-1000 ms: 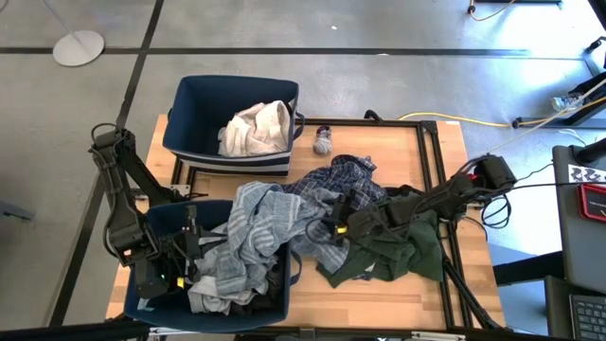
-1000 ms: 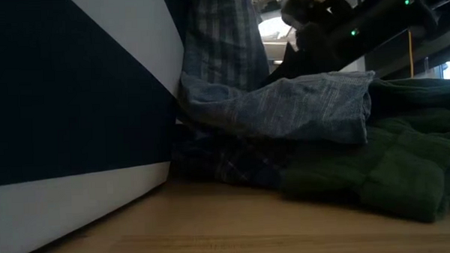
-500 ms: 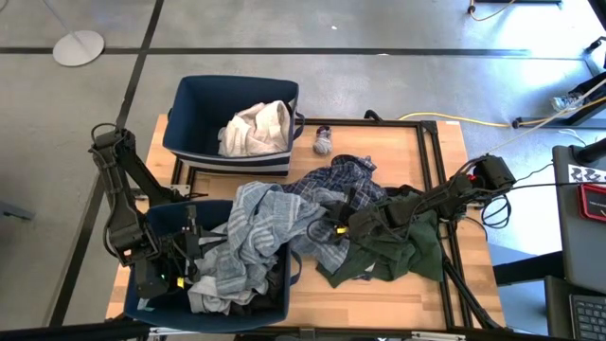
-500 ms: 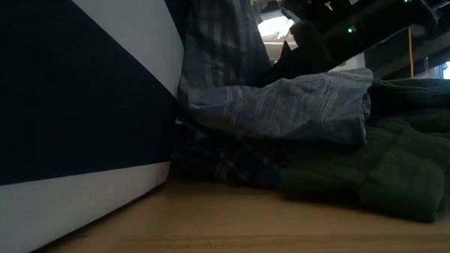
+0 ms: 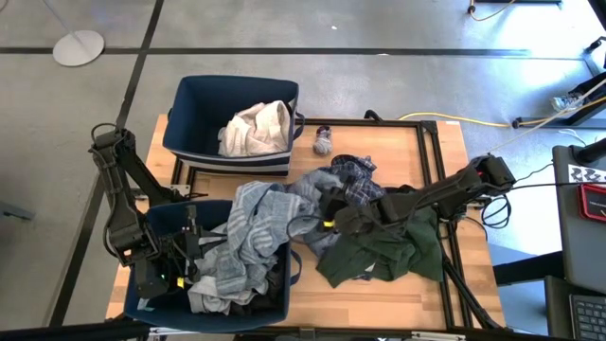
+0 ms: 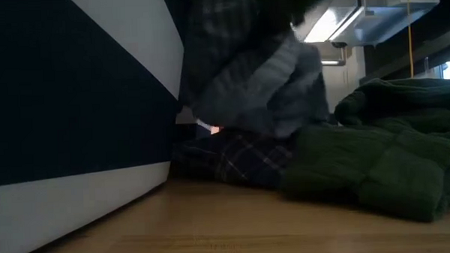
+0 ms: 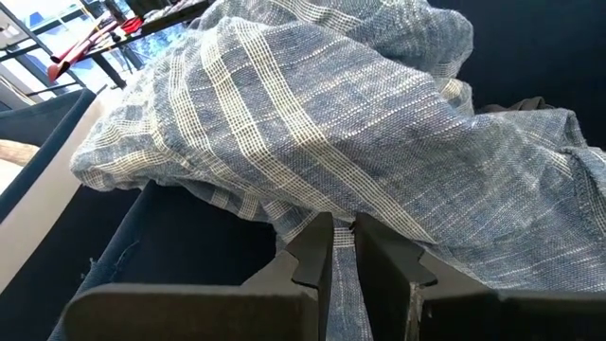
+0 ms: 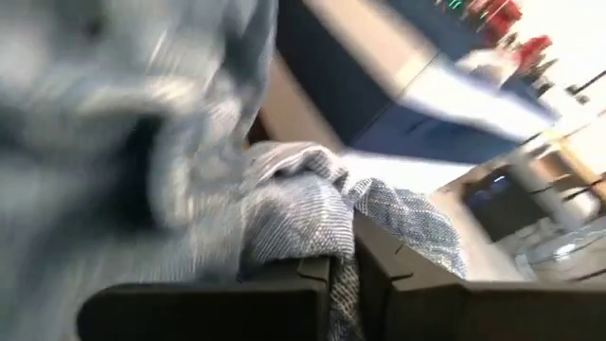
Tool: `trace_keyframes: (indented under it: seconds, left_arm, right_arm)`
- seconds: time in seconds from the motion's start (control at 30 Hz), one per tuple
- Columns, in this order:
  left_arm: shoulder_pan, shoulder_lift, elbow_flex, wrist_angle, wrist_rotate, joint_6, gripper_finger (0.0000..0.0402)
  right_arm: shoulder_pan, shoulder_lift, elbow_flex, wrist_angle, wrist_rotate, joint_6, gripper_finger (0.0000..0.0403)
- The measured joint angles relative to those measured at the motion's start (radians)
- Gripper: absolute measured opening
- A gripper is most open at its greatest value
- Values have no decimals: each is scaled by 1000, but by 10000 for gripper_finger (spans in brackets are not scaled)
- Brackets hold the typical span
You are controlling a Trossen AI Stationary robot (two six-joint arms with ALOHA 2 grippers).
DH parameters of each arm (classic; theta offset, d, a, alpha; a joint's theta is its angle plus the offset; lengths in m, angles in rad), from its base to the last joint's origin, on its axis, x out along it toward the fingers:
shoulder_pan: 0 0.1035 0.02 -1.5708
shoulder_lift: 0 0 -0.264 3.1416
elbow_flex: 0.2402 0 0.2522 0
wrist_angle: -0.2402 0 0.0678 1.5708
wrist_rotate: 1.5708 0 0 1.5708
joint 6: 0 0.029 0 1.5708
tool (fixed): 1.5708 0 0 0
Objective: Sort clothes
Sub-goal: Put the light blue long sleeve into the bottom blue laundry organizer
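The grey-blue striped garment (image 5: 254, 227) lies over the near navy bin's (image 5: 159, 216) right rim, and both grippers are shut on it. My left gripper (image 7: 343, 237) sits low inside that bin (image 5: 189, 254). My right gripper (image 5: 327, 216) is raised over the table's middle, above the blue plaid garment (image 5: 352, 176) and the dark green garment (image 5: 383, 254). Both of those lie on the table. A white garment (image 5: 256, 128) lies in the far bin (image 5: 194, 99). A small sock (image 5: 323, 142) lies beside that bin. My left gripper pinches a fold of the striped cloth (image 7: 346, 213) between its two fingers. It reaches in about level, inside the bin. The cloth drapes up and over the fingers. My right gripper pinches the striped garment's bunched right end (image 8: 322, 213) between its two fingers. That end (image 6: 264, 76) hangs lifted clear of the green garment.
The dark green garment (image 6: 376, 162) and the plaid one (image 6: 234, 160) lie heaped right of the near bin's wall (image 6: 74, 109). Black frame rails (image 5: 431, 161) border the table's right side. Bare wood shows along the near edge (image 5: 379, 298).
My right gripper has risen and moved a little toward the table's left, taking the striped garment's right end with it. That end lay flat over the green and plaid garments; now it hangs bunched and lifted off them. The part in the bin has stayed.
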State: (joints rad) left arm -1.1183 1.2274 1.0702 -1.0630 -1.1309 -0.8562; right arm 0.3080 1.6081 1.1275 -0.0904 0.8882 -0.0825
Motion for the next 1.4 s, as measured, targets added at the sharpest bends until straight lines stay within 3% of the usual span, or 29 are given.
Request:
trace_keyframes:
  seconds: [0.33, 0.47, 0.7, 1.13, 1.4]
  left_arm:
    - [0, 0, 0, 0, 0, 21, 40]
    - [0, 0, 0, 0, 0, 21, 40]
    - [0, 0, 18, -2, 0, 36, 40]
    - [0, -34, 179, -3, 2, 251, 40]
    - [-1, -120, 181, -24, 19, 239, 40]
  right_arm:
    - [0, -1, 300, -16, -40, -297, 12]
    - [-1, -1, 374, 36, -162, -348, 23]
    - [-1, -1, 386, 271, -463, -442, 19]
    - [-1, 61, 387, 668, -895, -441, 22]
    - [-1, 265, 576, 609, -982, -375, 22]
